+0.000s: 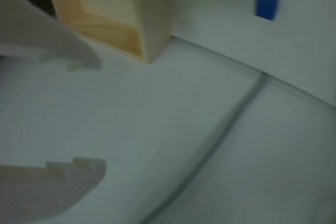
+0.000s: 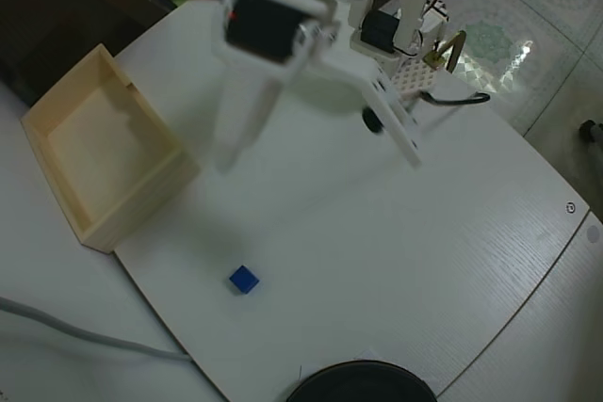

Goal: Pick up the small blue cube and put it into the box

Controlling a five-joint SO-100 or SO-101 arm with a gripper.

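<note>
1. In the wrist view the gripper (image 1: 100,114) is showing its jaws spread wide, holding nothing.
2. The small blue cube (image 2: 243,280) is sitting on the table (image 2: 424,251) at lower centre of the overhead view, below the gripper (image 2: 222,159) and well apart from it.
3. The cube is showing no long axis; its edges are lying diagonally to the frame.
4. The box (image 2: 104,165) is standing at left, empty.
</note>
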